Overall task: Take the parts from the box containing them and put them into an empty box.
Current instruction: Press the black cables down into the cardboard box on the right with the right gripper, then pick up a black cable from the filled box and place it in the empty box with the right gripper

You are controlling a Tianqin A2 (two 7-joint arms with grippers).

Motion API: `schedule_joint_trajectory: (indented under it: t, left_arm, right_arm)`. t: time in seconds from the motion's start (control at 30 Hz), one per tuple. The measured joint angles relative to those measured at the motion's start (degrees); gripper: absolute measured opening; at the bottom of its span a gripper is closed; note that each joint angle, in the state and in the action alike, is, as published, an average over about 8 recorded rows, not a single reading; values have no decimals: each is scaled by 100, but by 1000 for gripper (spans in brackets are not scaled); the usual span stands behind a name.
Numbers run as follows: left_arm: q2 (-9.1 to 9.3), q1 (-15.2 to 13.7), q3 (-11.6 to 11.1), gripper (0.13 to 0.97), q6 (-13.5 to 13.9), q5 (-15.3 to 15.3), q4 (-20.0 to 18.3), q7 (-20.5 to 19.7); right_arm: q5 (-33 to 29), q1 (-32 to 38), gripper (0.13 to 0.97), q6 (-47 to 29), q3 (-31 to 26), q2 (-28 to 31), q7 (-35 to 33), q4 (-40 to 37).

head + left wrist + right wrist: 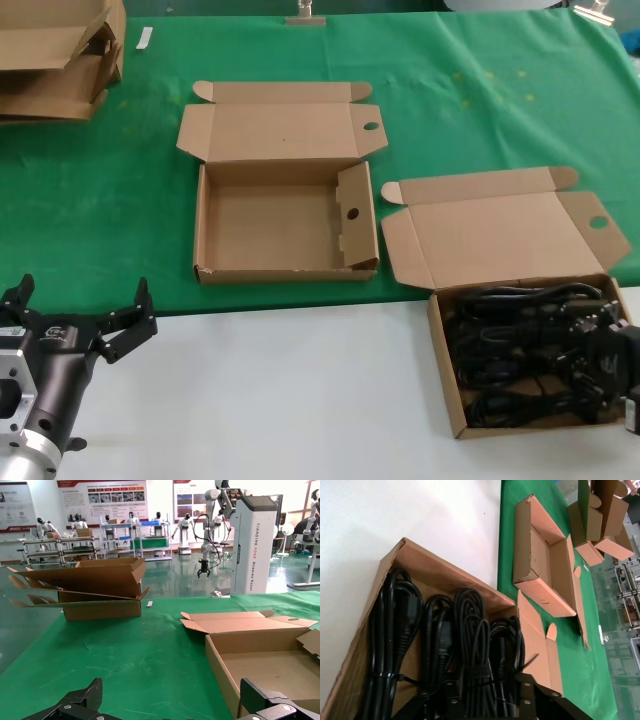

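My right gripper (622, 362) sits over the power cords (530, 350) at lower right, grip unclear; my left gripper (85, 315) waits spread wide and holding nothing, lower left.

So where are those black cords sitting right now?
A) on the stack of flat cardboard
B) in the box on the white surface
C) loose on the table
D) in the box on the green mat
B: the black power cords fill the box on the white surface, while the box on the green mat holds nothing.
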Motion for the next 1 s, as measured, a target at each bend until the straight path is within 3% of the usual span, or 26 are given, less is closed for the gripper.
schedule_joint_trajectory:
  t: [0.4,0.7,1.0]
  left_arm:
    - [0,0,0,966,0,0,0,0]
    - [0,0,0,966,0,0,0,0]
    - [0,0,0,966,0,0,0,0]
  right_arm:
    - [35,-113,237,22,14,-9,7,-12]
    - [27,-189,170,84,16,-15,84,117]
    - [94,-474,166,212,191,149,394,680]
